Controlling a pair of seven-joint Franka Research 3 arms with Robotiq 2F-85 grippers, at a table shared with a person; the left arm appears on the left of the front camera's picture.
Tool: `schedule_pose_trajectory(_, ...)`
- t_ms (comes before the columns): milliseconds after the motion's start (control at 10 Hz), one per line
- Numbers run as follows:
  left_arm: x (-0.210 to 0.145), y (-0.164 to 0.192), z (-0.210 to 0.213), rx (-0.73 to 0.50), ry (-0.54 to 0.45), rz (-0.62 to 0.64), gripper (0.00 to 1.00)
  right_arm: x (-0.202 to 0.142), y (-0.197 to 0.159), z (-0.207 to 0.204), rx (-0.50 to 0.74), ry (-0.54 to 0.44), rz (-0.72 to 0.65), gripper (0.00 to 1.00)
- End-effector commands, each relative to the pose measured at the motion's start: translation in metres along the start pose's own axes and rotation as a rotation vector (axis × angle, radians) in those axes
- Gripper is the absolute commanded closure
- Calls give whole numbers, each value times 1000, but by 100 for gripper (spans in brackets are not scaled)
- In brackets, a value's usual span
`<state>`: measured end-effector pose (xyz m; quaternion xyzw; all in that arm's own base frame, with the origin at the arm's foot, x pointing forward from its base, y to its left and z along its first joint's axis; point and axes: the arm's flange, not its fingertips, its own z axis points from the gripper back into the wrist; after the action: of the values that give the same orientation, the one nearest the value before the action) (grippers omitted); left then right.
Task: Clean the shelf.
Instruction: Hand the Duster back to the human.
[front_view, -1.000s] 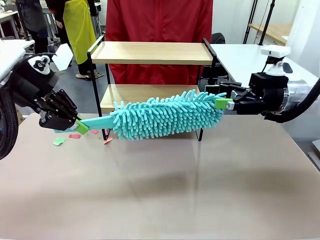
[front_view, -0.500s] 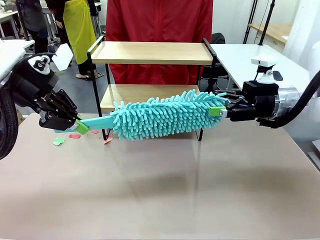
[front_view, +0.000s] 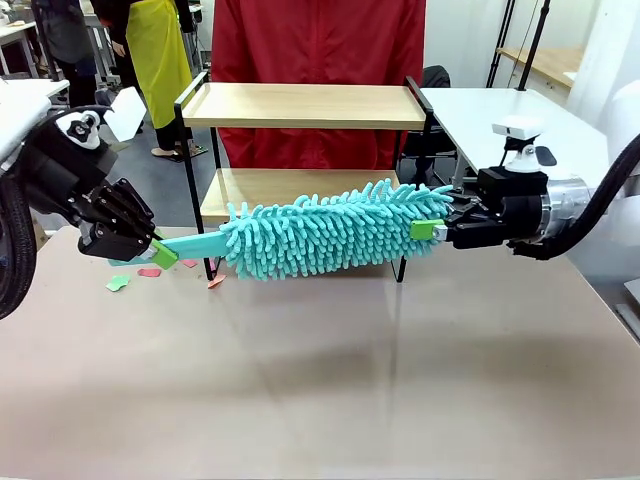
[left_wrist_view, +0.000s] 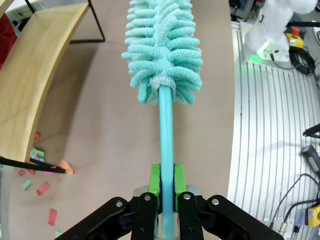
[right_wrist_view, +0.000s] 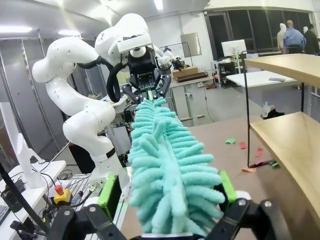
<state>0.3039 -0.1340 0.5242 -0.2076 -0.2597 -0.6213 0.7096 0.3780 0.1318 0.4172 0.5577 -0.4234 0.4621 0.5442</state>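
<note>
left jaws (front_view: 160, 252) clamp duster (front_view: 330, 230) handle | right jaws (front_view: 432, 230) straddle its tip, grip unclear | shelf (front_view: 300, 105) behind

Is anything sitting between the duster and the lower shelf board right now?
Nothing visible does. The duster hangs level in front of the shelf, handle clamped in the left gripper, and the right gripper straddles its fluffy tip. The lower board behind it looks bare; paper scraps lie on the table by the left legs.
</note>
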Motion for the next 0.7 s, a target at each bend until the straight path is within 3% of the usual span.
schedule_pose_trajectory(0, 2, -1, 2, -5, -25, -4, 87, -2, -2, -6, -9, 34, 19, 60)
schedule_pose_trajectory(100, 2, -1, 2, -5, -25, -4, 87, -2, -2, -6, -12, 43, 21, 60)
schedule_pose_trajectory(200, 2, -1, 2, -5, -25, -4, 87, -1, -3, -6, -9, 50, 21, 100)
schedule_pose_trajectory(300, 2, -1, 2, -5, -25, -4, 87, -1, -2, -6, 4, 69, 17, 65)
schedule_pose_trajectory(400, 2, -1, 2, -5, -25, -4, 87, -1, -2, -6, 12, 79, 15, 100)
schedule_pose_trajectory(600, 2, -1, 2, -5, -25, -4, 87, 0, -2, -5, 23, 87, 12, 100)
